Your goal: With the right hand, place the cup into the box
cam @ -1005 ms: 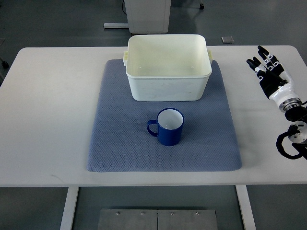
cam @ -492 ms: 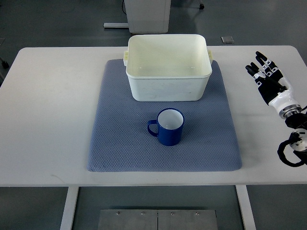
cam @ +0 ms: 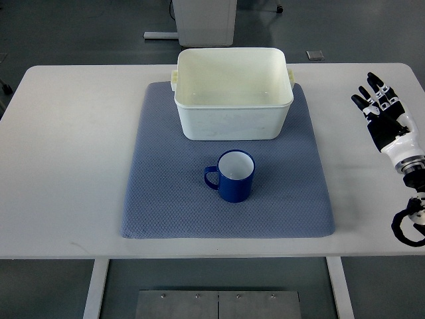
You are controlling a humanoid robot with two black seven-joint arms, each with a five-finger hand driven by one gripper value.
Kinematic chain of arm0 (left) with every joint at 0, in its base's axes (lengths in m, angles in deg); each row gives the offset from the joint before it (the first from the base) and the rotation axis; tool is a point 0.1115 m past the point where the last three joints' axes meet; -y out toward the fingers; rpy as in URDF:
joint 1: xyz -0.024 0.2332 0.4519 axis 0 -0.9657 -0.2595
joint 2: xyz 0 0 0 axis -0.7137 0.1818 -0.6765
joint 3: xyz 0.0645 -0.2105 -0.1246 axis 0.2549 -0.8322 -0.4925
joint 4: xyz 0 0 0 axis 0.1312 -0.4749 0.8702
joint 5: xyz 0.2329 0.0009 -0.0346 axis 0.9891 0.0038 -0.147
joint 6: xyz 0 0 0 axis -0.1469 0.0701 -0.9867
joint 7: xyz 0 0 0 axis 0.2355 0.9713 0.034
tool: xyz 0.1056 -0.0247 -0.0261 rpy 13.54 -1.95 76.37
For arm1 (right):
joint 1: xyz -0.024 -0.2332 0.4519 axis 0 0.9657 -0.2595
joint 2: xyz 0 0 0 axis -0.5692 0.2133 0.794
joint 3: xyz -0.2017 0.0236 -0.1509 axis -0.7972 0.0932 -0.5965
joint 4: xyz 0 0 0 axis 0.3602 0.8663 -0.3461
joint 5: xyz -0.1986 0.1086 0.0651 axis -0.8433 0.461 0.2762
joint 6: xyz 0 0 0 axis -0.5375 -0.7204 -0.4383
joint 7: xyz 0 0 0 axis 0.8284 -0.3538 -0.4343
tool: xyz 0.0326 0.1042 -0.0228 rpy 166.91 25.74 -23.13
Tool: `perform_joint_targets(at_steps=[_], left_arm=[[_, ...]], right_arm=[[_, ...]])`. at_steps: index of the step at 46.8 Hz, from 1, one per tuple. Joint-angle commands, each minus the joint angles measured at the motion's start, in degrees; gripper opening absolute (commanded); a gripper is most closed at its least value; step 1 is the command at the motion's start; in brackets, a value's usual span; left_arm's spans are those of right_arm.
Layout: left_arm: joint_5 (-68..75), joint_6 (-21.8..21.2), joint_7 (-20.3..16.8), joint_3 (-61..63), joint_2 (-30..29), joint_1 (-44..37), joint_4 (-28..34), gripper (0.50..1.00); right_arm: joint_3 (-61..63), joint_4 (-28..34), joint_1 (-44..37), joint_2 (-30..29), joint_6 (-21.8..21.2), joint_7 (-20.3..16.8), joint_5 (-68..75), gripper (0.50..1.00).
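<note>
A blue cup [cam: 232, 176] with a white inside stands upright on the blue-grey mat [cam: 166, 199], its handle pointing left. Just behind it sits the cream plastic box [cam: 232, 93], with nothing visible inside. My right hand [cam: 382, 106] hovers over the table's right side, well to the right of cup and box. Its black fingers [cam: 374, 92] are spread and hold nothing. The left arm does not show.
The mat lies in the middle of a white table [cam: 73, 146]. A white cabinet base [cam: 204, 20] stands on the floor behind the table. A small grey plate [cam: 315, 55] lies on the floor at the back right.
My right hand has drifted to the right and slightly toward the table's near edge, away from the mat. Cup and box have stayed put.
</note>
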Motion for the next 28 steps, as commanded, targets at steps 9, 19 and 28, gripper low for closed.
perform_joint_targets(at_steps=[9, 19, 28], left_arm=[[0.0, 0.02, -0.01, 0.0, 0.0, 0.0, 0.0, 1.0], [0.0, 0.02, -0.01, 0.0, 0.0, 0.0, 0.0, 1.0], [0.0, 0.02, -0.01, 0.0, 0.0, 0.0, 0.0, 1.0]], right_arm=[[0.27, 4.17, 2.41, 3.31, 0.0, 0.7, 0.0, 1.0], [0.18, 5.93, 3.56, 4.19, -0.09, 0.7, 0.35, 1.0], [0.36, 7.25, 3.65, 4.89, -1.4, 0.42, 2.99, 1.0]])
